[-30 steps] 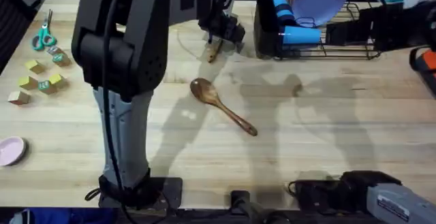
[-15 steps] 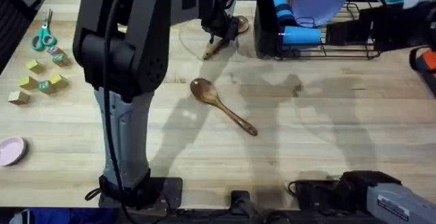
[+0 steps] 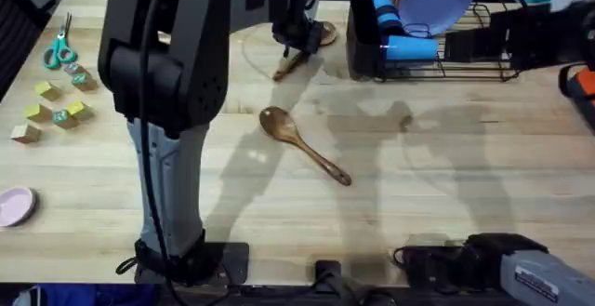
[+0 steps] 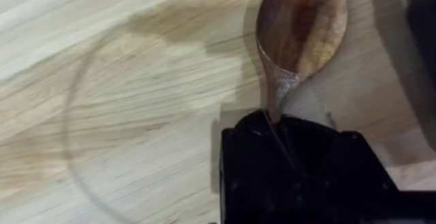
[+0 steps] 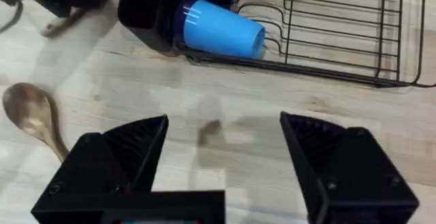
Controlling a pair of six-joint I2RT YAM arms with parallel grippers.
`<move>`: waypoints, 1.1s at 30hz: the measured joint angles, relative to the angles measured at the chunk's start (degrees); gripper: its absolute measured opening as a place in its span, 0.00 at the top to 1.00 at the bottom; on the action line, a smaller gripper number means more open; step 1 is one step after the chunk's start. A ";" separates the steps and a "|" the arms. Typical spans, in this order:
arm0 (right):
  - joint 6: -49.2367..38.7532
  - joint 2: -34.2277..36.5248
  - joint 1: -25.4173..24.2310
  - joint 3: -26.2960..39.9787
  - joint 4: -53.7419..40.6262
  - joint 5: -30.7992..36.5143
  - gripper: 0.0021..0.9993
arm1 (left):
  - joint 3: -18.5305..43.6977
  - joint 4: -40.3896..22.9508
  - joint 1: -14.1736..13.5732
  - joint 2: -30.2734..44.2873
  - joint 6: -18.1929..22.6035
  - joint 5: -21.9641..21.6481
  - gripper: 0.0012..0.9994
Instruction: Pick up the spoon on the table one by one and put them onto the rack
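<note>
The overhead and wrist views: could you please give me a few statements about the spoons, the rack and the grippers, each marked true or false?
1. The left gripper is shut on the slim light-brown wooden spoon. True.
2. The darker reddish-brown wooden spoon sits in the black wire dish rack. False: it lies on the light wooden table.
3. The right gripper is open. True.
4. A blue plastic cup lies on its side in the rack. True.
5. The teal-handled scissors lie beside the rack. False: they lie at the table's far-left corner.
</note>
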 joint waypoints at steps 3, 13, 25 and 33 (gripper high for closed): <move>0.00 0.00 0.00 0.00 0.02 0.00 0.00 | 0.92 -0.94 1.30 0.00 0.02 -1.32 0.96; 0.00 0.00 0.00 0.00 0.02 0.00 0.00 | 9.73 -6.81 3.45 -0.24 0.02 -4.38 0.96; 0.00 0.00 0.00 0.00 0.02 0.00 0.00 | 18.74 -11.94 1.32 -3.17 0.02 -5.19 0.96; 0.00 0.00 0.00 0.00 0.00 0.00 0.00 | 19.32 -14.53 -1.18 -6.68 0.23 -5.17 0.96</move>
